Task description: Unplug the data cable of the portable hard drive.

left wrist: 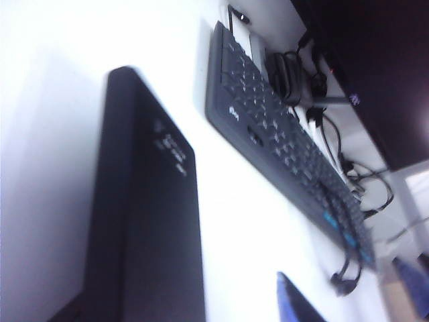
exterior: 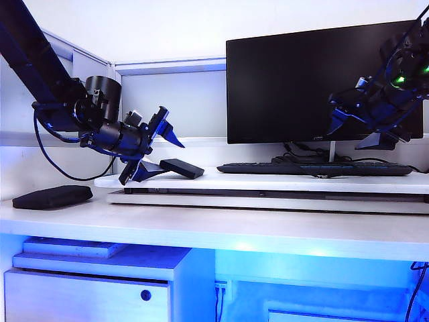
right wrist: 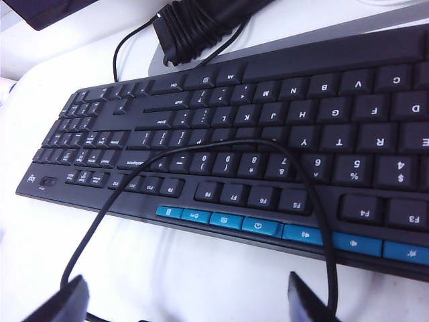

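The portable hard drive (exterior: 181, 168) is a flat black box tilted on the white raised shelf (exterior: 268, 182), its left end propped up. It fills the near part of the left wrist view (left wrist: 147, 215). My left gripper (exterior: 171, 159) is open just left of the drive, one finger above and one low at the shelf edge. One blue fingertip (left wrist: 295, 303) shows beside the drive. The data cable (right wrist: 326, 231), a thin black cord, loops over the keyboard (right wrist: 268, 134). Its small plug end (left wrist: 339, 283) hangs off the keyboard's front edge, apart from the drive. My right gripper (exterior: 355, 133) hangs open above the keyboard, its fingertips (right wrist: 305, 302) straddling the cord's loop.
A black monitor (exterior: 315, 87) stands behind the keyboard (exterior: 315, 169), with a bundle of thicker black cords (right wrist: 194, 23) at its foot. A rounded black pouch (exterior: 52, 196) lies on the lower desk at the left.
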Controlling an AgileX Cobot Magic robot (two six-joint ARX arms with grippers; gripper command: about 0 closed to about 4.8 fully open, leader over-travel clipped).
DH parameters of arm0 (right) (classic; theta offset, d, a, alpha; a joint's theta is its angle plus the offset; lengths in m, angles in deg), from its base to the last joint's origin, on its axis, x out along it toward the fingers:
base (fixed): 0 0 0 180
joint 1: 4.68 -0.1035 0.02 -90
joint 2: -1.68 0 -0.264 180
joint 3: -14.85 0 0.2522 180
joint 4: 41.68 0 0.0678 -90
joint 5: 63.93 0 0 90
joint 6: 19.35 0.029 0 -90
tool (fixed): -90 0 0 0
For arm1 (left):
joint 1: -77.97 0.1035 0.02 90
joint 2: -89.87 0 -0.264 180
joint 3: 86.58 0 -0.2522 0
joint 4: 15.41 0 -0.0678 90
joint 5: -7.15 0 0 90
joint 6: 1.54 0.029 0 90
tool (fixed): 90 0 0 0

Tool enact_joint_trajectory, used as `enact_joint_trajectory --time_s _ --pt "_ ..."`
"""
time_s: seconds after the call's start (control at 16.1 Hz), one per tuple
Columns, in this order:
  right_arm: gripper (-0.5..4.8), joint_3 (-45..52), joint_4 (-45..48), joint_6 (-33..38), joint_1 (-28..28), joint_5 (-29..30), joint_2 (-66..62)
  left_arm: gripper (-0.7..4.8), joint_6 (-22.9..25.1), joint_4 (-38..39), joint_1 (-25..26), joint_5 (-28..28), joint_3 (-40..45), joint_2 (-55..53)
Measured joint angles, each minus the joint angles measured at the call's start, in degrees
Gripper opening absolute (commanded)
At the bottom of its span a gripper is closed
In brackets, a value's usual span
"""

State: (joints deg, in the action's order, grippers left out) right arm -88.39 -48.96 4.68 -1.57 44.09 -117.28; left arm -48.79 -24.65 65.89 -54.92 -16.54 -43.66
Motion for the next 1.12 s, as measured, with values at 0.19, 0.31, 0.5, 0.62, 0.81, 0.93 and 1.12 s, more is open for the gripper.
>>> enact_joint_trajectory --time_s 0.19,0.31,0.5,0.62,0.81,0.93,1.12 --pt "3.78 0.0 0.0 0.0 0.0 0.7 0.0 3.55 8.2 2.3 -0.2 -0.2 0.0 0.1" --pt "3.78 0.0 0.1 -0.2 0.0 1.1 0.0 3.85 18.8 2.6 0.0 -3.2 -0.2 0.2" --pt "3.78 0.0 0.1 -2.6 0.0 1.1 0.0 3.87 28.8 4.1 0.2 -6.7 -0.3 0.4" --pt "3.79 0.0 0.0 -3.8 0.0 1.1 0.0 4.35 37.2 4.9 0.1 -8.7 -0.3 0.3" --pt "4.06 0.0 -0.5 -8.4 0.0 1.0 0.0 4.44 46.3 9.7 -0.1 -11.0 -2.0 0.3" --pt "4.04 0.0 -1.6 -10.7 0.0 0.0 0.0 3.91 51.7 12.8 0.0 -11.5 -3.0 2.0" --pt "4.0 0.1 -0.4 -11.0 0.0 0.0 1.9 3.08 52.5 11.2 0.0 -11.5 -3.1 7.9"
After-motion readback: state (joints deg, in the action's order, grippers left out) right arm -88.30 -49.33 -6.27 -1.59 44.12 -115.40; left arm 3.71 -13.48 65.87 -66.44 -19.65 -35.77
